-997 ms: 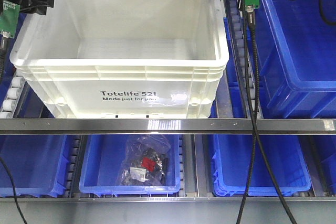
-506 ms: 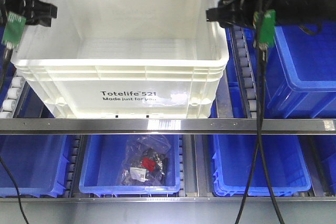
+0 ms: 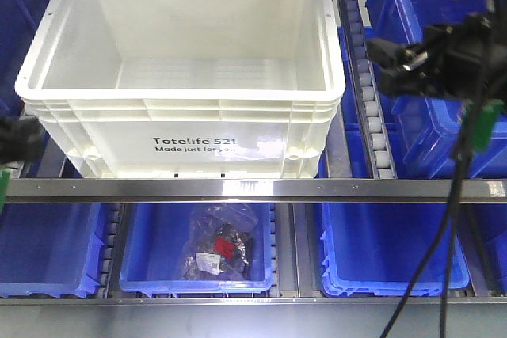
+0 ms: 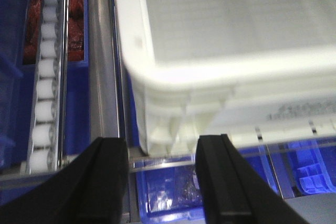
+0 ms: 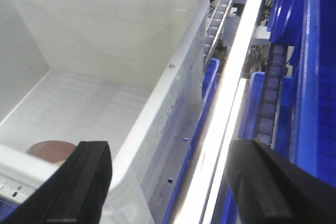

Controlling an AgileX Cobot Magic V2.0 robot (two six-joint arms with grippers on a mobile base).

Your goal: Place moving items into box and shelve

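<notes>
The white box (image 3: pixel 182 108) marked "Totelife 521" stands on the shelf rollers behind the metal rail. In the front view its inside shows no items. In the right wrist view a pinkish-brown rounded item (image 5: pixel 48 149) lies on the box floor, partly hidden by the rim (image 5: pixel 157 98). The yellow-orange ball is out of view. My left gripper (image 3: pixel 16 142) is blurred at the box's lower left; it is open and empty, facing the box's corner (image 4: pixel 168 129). My right gripper (image 3: pixel 382 57) is open and empty, right of the box.
Blue bins stand to the right (image 3: pixel 451 100) and on the lower level (image 3: pixel 380 251). One lower bin (image 3: pixel 150 243) holds a clear bag of parts (image 3: pixel 218 247). A metal rail (image 3: pixel 253 189) runs across the front. Roller tracks (image 3: pixel 372 108) flank the box.
Both grippers have left the box's upper side rims. The left one dropped to the lower left edge of the view. The right one moved right, away from the box.
</notes>
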